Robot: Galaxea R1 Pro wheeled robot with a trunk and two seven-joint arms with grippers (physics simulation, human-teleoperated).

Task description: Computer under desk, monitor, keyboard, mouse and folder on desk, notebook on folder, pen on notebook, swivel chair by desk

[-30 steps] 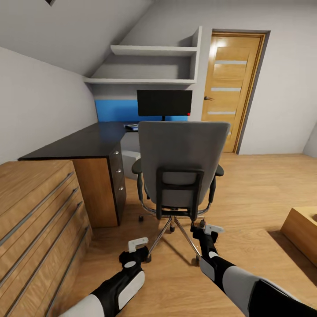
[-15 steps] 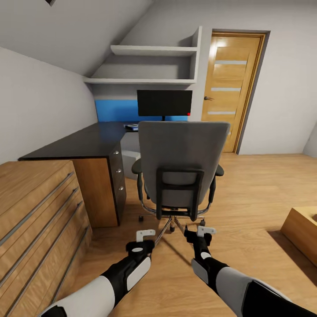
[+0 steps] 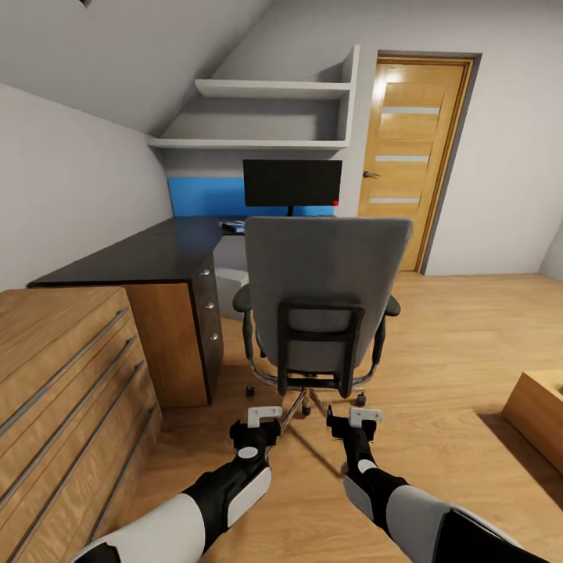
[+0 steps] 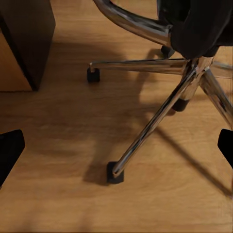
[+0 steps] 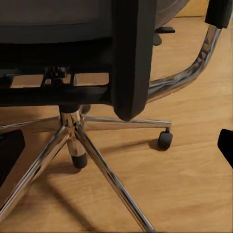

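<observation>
The grey swivel chair point(image 3: 324, 274) stands with its back to me, in front of the black desk point(image 3: 148, 254). Its chrome star base point(image 4: 160, 116) point(image 5: 97, 160) shows close in both wrist views. The backrest hides the seat, so the folder is hidden. On the desk's far end stands the black monitor point(image 3: 292, 182), with a small dark and blue item point(image 3: 233, 227) beside it that I cannot identify. The light grey computer point(image 3: 231, 283) sits under the desk. My left gripper point(image 3: 259, 422) point(image 4: 116, 145) and right gripper point(image 3: 356, 422) point(image 5: 116, 145) hang open and empty just behind the chair base.
A light wooden drawer unit point(image 3: 62, 383) fills the near left, close to my left arm. A wooden door point(image 3: 410, 156) and wall shelves point(image 3: 258, 117) are behind the desk, with a bright blue panel point(image 3: 205, 195) on the wall. A wooden box point(image 3: 539, 410) sits at the right.
Both arms have swung inward, the left one also forward toward the chair base. The view has crept slightly closer to the chair.
</observation>
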